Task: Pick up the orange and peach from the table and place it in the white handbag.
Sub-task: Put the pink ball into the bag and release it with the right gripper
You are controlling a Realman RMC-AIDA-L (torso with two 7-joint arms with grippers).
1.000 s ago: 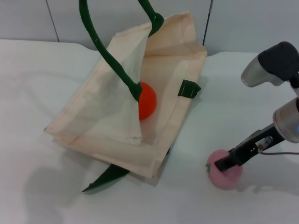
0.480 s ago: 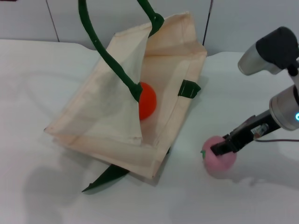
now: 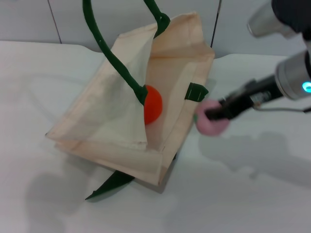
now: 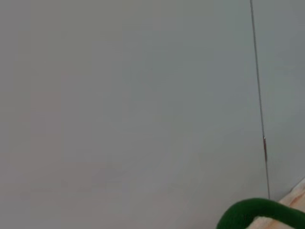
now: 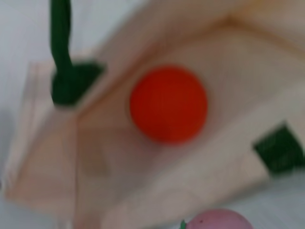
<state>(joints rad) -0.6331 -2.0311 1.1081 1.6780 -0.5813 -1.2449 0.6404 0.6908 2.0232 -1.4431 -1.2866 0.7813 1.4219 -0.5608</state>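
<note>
Progress: my right end effector [image 3: 210,116], clamped on the pale pink round peach [image 3: 209,124], has lifted it off the white counter [image 3: 252,194] to the cream fabric handbag's [image 3: 112,121] rim, where the bright orange-red ball-like orange [image 3: 153,105] already lies inside.

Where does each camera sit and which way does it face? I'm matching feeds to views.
Head view: high on the robot, looking down at the white handbag, the orange inside, the right tool gripping the peach.
Left wrist view: faces a wall; only a green handle shows, no tool.
Right wrist view: faces into the handbag; no tool shows.
Shared by head and right wrist: orange, peach, handbag.
</note>
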